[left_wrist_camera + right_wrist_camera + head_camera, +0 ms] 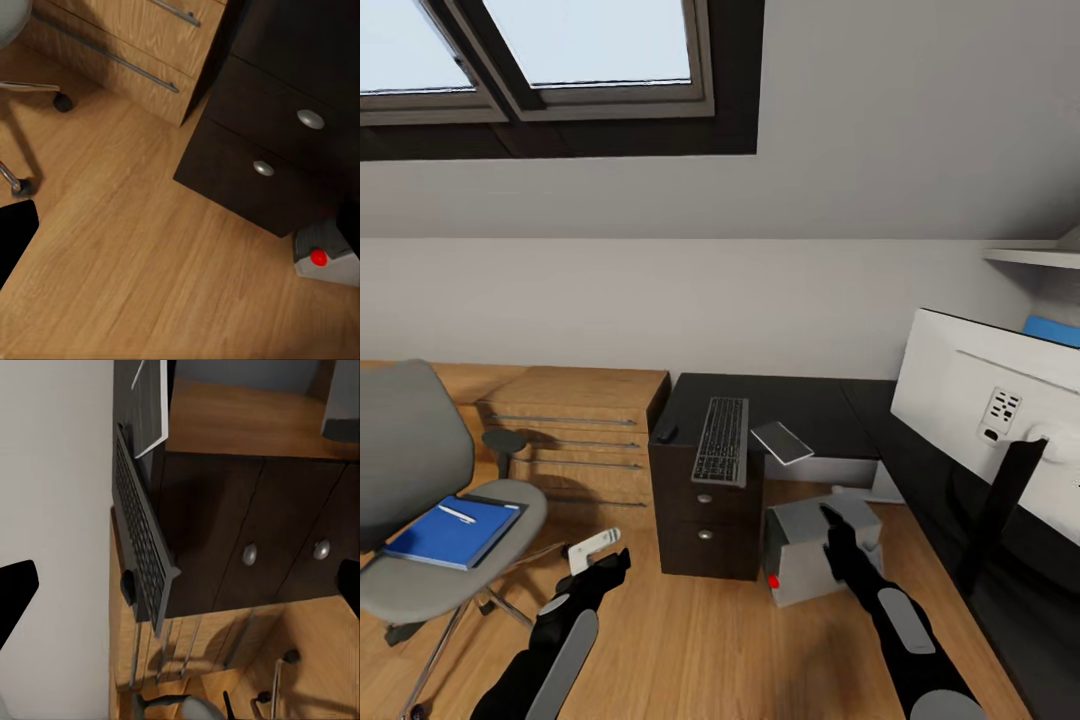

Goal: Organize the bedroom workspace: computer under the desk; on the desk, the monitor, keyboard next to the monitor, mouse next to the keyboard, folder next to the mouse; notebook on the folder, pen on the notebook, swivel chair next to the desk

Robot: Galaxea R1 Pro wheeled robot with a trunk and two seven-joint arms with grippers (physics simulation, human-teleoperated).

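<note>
Status: both our arms are raised over the wood floor, neither holding anything. Left gripper (600, 562) jaws look wide open and empty; right gripper (830, 518) hangs just over the pale grey tower computer (815, 540), and we cannot tell whether its jaws are open.

Bright-blue flat folder (450, 530) lies on the seat of the grey upholstered swivel chair (420, 500), well to the outer side of our left jaws, with the thin whitish pen (457, 514) on top of it. Slim silver-grey keyboard (721, 440) and small black mouse (667, 434) sit on the glossy black worktop (810, 400), ahead of both grippers. Small pale-grey notebook (781, 442) overhangs the worktop edge just beyond our right jaws. Wide white-backed monitor (990, 410) stands on the worktop wing outside our right arm.

Our judgement: folder is light, thin, somewhat flexible and slick, lying flat, so we should pinch an edge overhanging the seat. Pen will likely roll off if we tilt it; take it separately first.
</note>
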